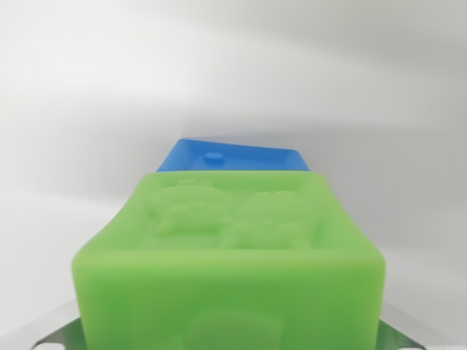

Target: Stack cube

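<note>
A plain white surface [87, 109] fills the wrist view from edge to edge, lit softly, with a grey shadow spreading behind the blocks. The biggest thing on show is a green cube [230, 255], which takes up the lower middle of the picture and runs off the bottom edge; its top face carries a raised moulded figure and its near face has a faint square recess. Beyond it, touching its far top edge as seen from here, a blue cube [233, 155] shows only as a narrow band of its top with a small round stud; whether the green cube rests on the blue one or only stands in front of it cannot be told from this angle. At the bottom corners, either side of the green cube, thin grey metal pieces [51, 337] peek out, likely parts of the claw; its fingertips are hidden, so how far it is open, and whether it grips the green cube, cannot be told
</note>
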